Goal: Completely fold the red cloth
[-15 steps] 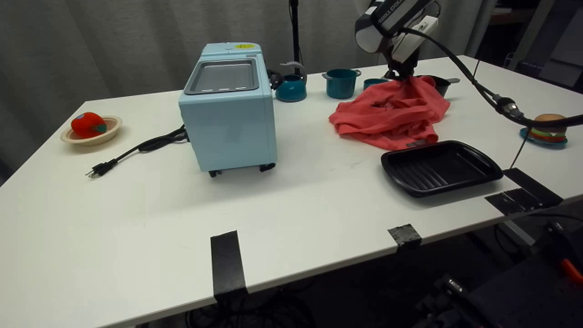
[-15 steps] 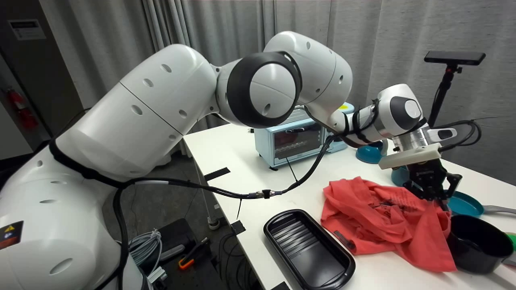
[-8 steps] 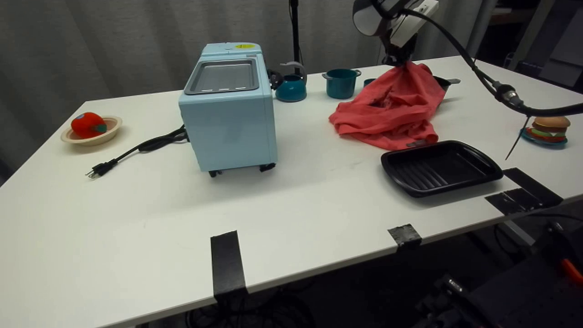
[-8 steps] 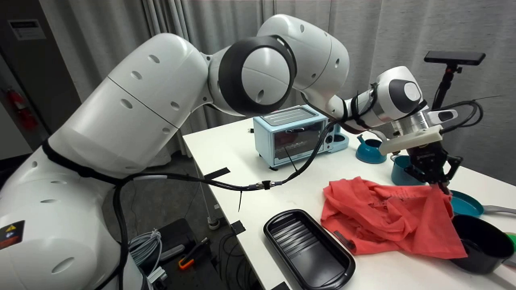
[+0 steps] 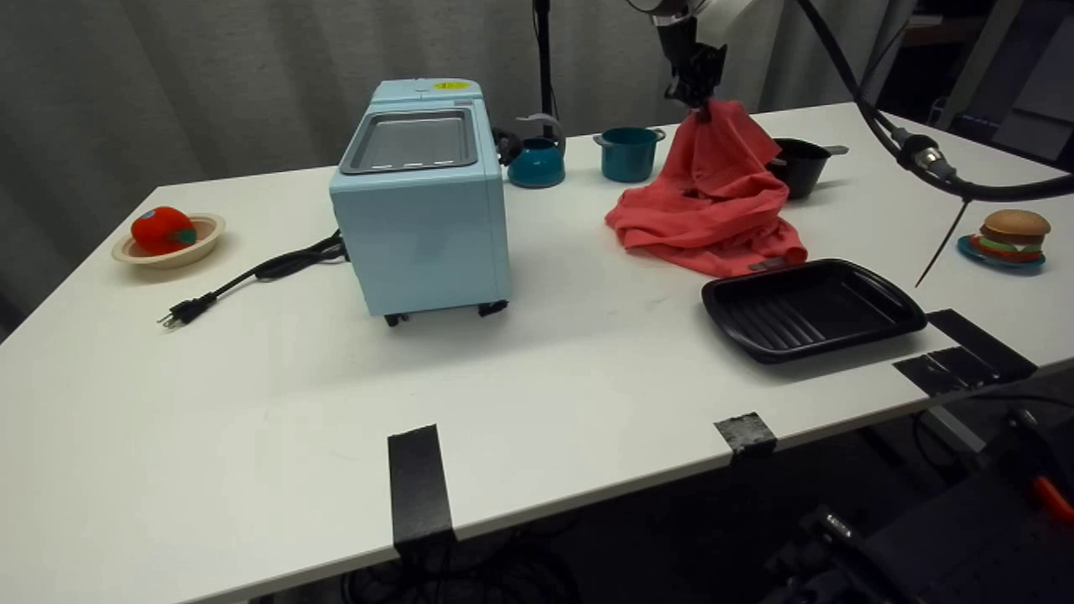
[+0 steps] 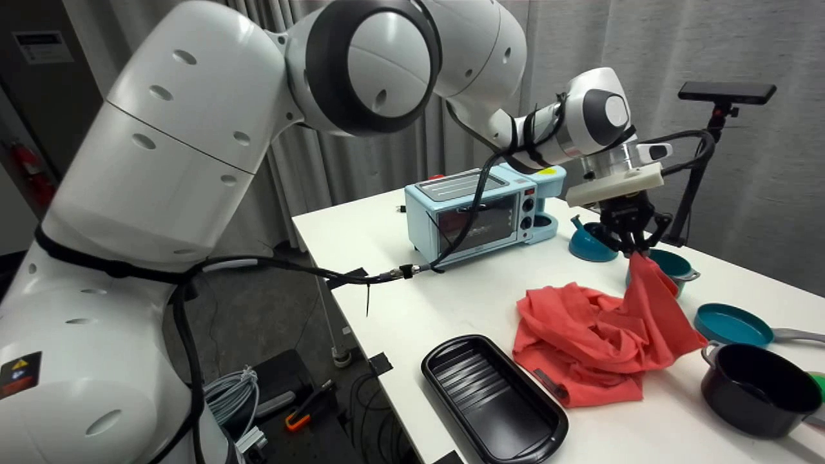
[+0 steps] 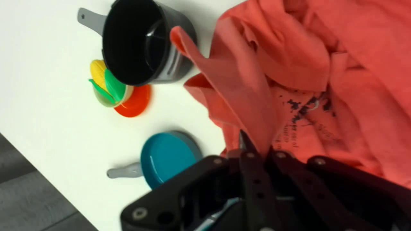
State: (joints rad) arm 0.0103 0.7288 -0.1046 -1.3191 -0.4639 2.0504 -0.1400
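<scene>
The red cloth (image 6: pixel 580 341) lies heaped on the table (image 6: pixel 451 309), one peak stretched up to the claw (image 6: pixel 636 250), which is clamped on it. From there the heap spreads below and toward the black baking pan (image 6: pixel 495 399), so a fold would likely lay the peak that way. The Panda arm (image 6: pixel 387 64) arches high, claw pointing down.

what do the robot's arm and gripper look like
The arm is white and rounded, with dark grey rings. It bears a black cable with a silver connector, plus a yellow-triangle warning sticker. The gripper is black, with visible screw heads.
</scene>
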